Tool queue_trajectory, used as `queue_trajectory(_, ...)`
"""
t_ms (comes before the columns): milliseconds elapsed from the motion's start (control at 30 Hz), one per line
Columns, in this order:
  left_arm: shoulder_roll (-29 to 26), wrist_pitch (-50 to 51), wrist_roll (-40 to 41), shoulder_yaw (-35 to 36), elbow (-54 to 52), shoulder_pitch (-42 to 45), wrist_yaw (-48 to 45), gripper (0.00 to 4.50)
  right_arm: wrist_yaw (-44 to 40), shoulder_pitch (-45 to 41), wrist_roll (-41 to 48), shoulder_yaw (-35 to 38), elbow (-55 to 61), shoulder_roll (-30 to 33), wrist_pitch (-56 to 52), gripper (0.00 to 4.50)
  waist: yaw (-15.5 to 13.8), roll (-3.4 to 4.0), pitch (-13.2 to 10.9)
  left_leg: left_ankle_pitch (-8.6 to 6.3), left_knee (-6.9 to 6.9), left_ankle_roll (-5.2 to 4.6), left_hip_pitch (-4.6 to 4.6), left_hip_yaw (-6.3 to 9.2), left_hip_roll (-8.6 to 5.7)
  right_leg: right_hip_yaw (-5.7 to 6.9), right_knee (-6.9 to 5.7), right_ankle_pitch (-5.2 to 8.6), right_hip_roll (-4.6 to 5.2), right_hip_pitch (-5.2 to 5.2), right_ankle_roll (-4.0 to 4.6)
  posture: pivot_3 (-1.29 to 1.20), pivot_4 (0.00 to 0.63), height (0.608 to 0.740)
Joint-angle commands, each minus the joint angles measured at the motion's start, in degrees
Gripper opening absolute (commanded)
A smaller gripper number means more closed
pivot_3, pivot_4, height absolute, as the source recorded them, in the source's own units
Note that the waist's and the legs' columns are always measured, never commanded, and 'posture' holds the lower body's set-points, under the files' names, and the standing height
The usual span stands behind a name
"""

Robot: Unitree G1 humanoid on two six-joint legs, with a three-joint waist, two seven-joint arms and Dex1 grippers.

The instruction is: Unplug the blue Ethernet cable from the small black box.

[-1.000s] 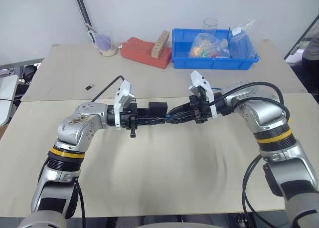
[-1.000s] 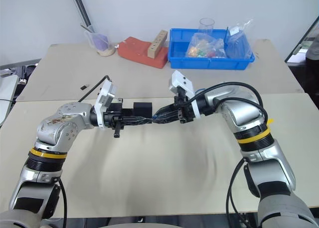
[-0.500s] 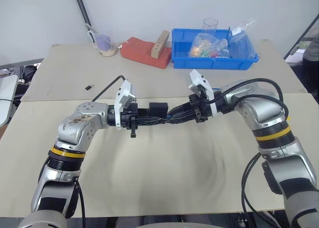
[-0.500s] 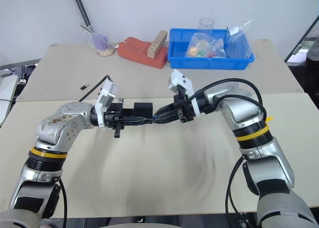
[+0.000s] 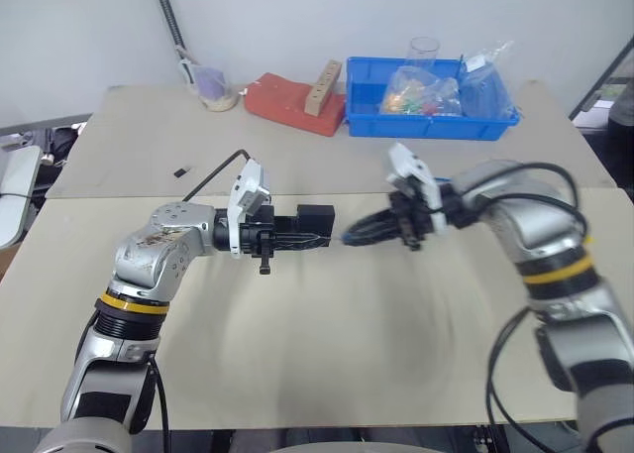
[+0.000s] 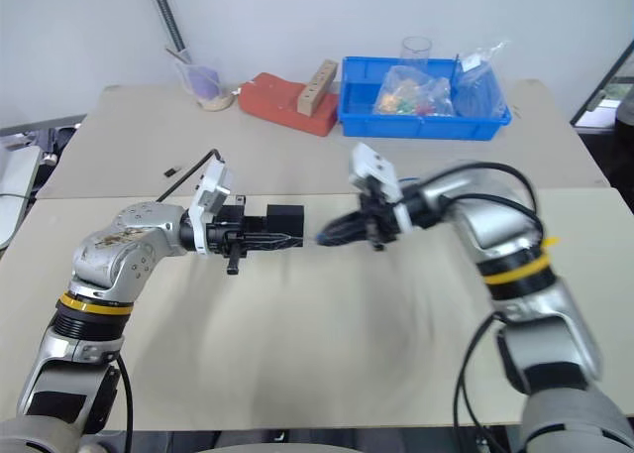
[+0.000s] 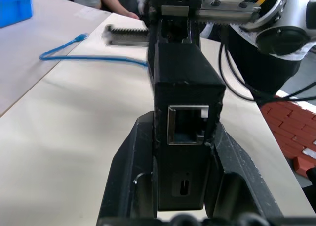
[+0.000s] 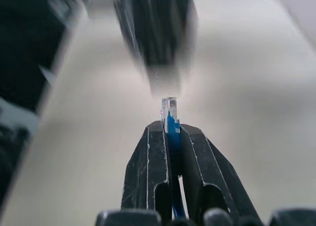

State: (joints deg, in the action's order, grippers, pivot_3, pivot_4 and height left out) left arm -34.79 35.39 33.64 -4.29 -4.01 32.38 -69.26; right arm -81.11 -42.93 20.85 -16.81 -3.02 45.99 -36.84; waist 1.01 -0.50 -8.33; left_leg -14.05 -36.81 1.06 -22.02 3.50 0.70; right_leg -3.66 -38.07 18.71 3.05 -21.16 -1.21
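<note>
Matte squarish small black box (image 7: 185,112) clamped in left gripper (image 7: 183,152); right gripper (image 8: 170,137) pinching thin blue Ethernet cable (image 8: 171,124).

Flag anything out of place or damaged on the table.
Nothing stands out. The blue Ethernet cable sits pinched in the right hand, its plug apart from the small black box that the left hand clamps.

Bare table (image 5: 327,324) is lying open beneath both arms; the blue bin (image 5: 432,122) and red block (image 5: 292,101) are crowding the far edge.
</note>
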Motion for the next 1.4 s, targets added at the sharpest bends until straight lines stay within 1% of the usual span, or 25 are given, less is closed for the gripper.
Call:
queue_trajectory(33, -2.1, 0.2, 1.7, 3.5, -3.1, -1.6, 0.2, 0.62, -1.4, 3.2, -1.1, 3.1, 0.1, 3.7, 4.3, 0.04, 0.1, 0.02, 0.0, -0.01, 0.0, -0.01, 0.03, -0.03, 0.01, -0.03, -0.02, 0.0, -0.01, 0.0, 0.0, 0.0, 0.15, 0.74)
queue_trajectory(133, -2.4, -0.3, 1.4, 4.1, -3.5, -3.1, 0.7, 0.62, -0.2, 5.2, -2.4, 3.3, -0.8, 4.1, 6.7, 0.04, 0.7, 0.06, 0.0, 0.0, 0.01, -0.01, 0.09, -0.09, 0.09, -0.11, -0.06, 0.0, -0.1, -0.01, 0.0, 0.0, 0.15, 0.74)
queue_trajectory(300, 0.7, -7.6, -3.5, 3.0, -2.0, -6.5, 4.1, 0.62, 8.5, 8.4, -11.9, 1.2, -7.1, 0.0, 20.6, 0.04, 0.9, 0.06, 0.0, -0.01, 0.02, -0.02, 0.12, -0.09, 0.16, -0.13, -0.06, 0.0, -0.18, 0.02, 0.0, 0.0, 0.15, 0.74)
queue_trajectory(367, 2.3, -8.3, -3.9, 3.2, -2.2, -6.9, 5.7, 0.62, 10.4, 8.6, -12.5, 2.2, -8.5, -1.9, 21.7, 0.04, 0.9, 0.07, 0.0, -0.01, 0.02, -0.02, 0.04, -0.11, 0.13, -0.14, -0.07, 0.0, -0.15, -0.05, 0.01, 0.0, 0.15, 0.74)
queue_trajectory(400, 2.9, -8.5, -4.0, 3.4, -2.6, -7.2, 6.6, 0.62, 9.8, 8.8, -12.1, 2.6, -8.3, -2.0, 21.3, 0.04, 0.9, 0.08, 0.0, -0.01, 0.0, -0.02, 0.02, -0.13, 0.12, -0.15, -0.07, 0.0, -0.14, -0.05, 0.01, 0.0, 0.15, 0.74)
queue_trajectory(433, 3.3, -8.6, -4.1, 3.5, -3.0, -7.4, 7.1, 0.62, 9.2, 8.9, -11.8, 2.8, -8.0, -2.0, 20.9, 0.97, 0.8, 0.09, 0.0, -0.01, 0.0, -0.01, 0.02, -0.13, 0.1, -0.15, -0.07, -0.01, -0.1, -0.05, 0.01, 0.0, 0.15, 0.74)
queue_trajectory(467, 3.5, -8.7, -4.2, 3.5, -3.1, -7.5, 7.4, 0.62, 8.7, 8.9, -11.7, 2.9, -7.9, -2.0, 20.9, 1.31, 0.6, 0.09, 0.0, 0.0, 0.0, -0.01, 0.02, -0.14, 0.08, -0.16, -0.08, -0.01, -0.07, -0.05, 0.01, 0.0, 0.15, 0.74)
queue_trajectory(500, 3.9, -9.4, -4.6, 3.8, -3.1, -7.9, 8.3, 0.62, 8.6, 9.2, -11.4, 3.3, -7.1, -1.8, 20.7, 1.54, 0.6, 0.09, 0.0, -0.01, -0.01, -0.01, 0.05, -0.13, 0.08, -0.15, -0.07, -0.01, -0.08, -0.02, 0.01, 0.0, 0.15, 0.74)
queue_trajectory(533, 4.5, -11.1, -5.8, 4.3, -2.3, -8.5, 10.0, 0.62, 8.2, 9.8, -10.6, 4.0, -5.6, -1.3, 20.2, 1.98, 0.5, 0.1, 0.0, -0.01, -0.01, -0.01, 0.05, -0.13, 0.09, -0.15, -0.07, -0.01, -0.08, -0.02, 0.01, 0.0, 0.15, 0.74)
queue_trajectory(633, 5.8, -14.2, -7.9, 6.0, 0.1, -9.9, 14.2, 0.62, 9.4, 11.3, -7.8, 7.1, 0.4, -0.9, 17.1, 2.97, 0.0, 0.12, 0.0, -0.01, -0.01, -0.01, 0.06, -0.14, 0.09, -0.16, -0.07, -0.01, -0.07, -0.02, 0.01, 0.0, 0.15, 0.74)
queue_trajectory(733, 7.6, -17.4, -9.5, 7.5, 2.4, -11.7, 18.2, 0.62, 13.2, 12.1, -3.0, 10.5, 9.2, -2.9, 9.4, 4.01, 0.1, 0.13, 0.0, -0.01, 0.0, -0.02, 0.07, -0.12, 0.11, -0.17, -0.08, -0.01, -0.09, -0.02, 0.01, 0.0, 0.15, 0.74)
queue_trajectory(767, 8.5, -19.3, -10.6, 7.8, 3.7, -12.3, 19.7, 0.62, 15.9, 12.1, -0.5, 11.9, 12.7, -4.6, 5.7, 4.35, 0.0, 0.13, 0.0, -0.01, 0.01, -0.01, 0.09, -0.11, 0.12, -0.18, -0.09, -0.01, -0.09, -0.02, 0.01, 0.0, 0.15, 0.74)
queue_trajectory(867, 11.3, -25.4, -13.8, 8.2, 7.8, -13.7, 24.1, 0.62, 24.3, 12.7, 4.9, 15.1, 21.3, -10.1, -3.2, 4.35, -0.1, 0.13, 0.0, -0.01, 0.01, -0.01, 0.1, -0.06, 0.13, -0.17, -0.13, -0.01, -0.1, -0.02, 0.02, 0.0, 0.15, 0.74)
queue_trajectory(933, 13.2, -29.9, -16.4, 8.0, 11.5, -14.1, 26.8, 0.62, 29.7, 13.7, 5.0, 15.3, 25.4, -13.1, -5.5, 4.35, -0.3, 0.14, 0.0, -0.01, 0.01, -0.01, 0.07, -0.01, 0.11, -0.14, -0.12, -0.01, -0.08, -0.02, 0.02, 0.0, 0.15, 0.74)
queue_trajectory(1000, 15.0, -34.2, -18.6, 7.6, 15.7, -13.9, 29.0, 0.62, 33.3, 14.7, 5.0, 15.1, 28.0, -14.8, -7.4, 4.35, -0.7, 0.14, 0.0, -0.01, 0.01, -0.01, 0.05, 0.0, 0.07, -0.12, -0.12, -0.01, 0.01, -0.03, 0.02, 0.0, 0.15, 0.74)
queue_trajectory(1200, 18.2, -43.9, -23.2, 6.5, 27.3, -11.5, 32.9, 0.62, 37.8, 15.7, 5.5, 14.5, 30.1, -15.8, -9.0, 4.35, -1.1, 0.14, 0.0, 0.0, -0.01, 0.0, 0.04, -0.02, -0.16, -0.1, -0.12, -0.01, 0.13, -0.03, 0.0, 0.0, 0.15, 0.74)
queue_trajectory(1300, 20.3, -46.0, -23.6, 6.7, 30.6, -10.5, 34.5, 0.62, 39.4, 15.5, 6.1, 14.6, 30.6, -16.1, -9.8, 4.35, -1.1, 0.15, 0.0, 0.0, 0.0, 0.0, 0.06, -0.01, -0.14, -0.06, -0.15, -0.01, 0.1, -0.02, 0.01, 0.0, 0.15, 0.74)
queue_trajectory(1400, 21.1, -47.2, -23.7, 6.8, 33.1, -10.1, 34.9, 0.62, 39.8, 15.6, 6.6, 14.6, 30.8, -15.4, -10.4, 4.35, -1.1, 0.15, 0.0, 0.0, 0.0, 0.0, 0.05, -0.02, -0.15, -0.06, -0.15, -0.01, 0.11, -0.01, 0.0, 0.0, 0.15, 0.74)
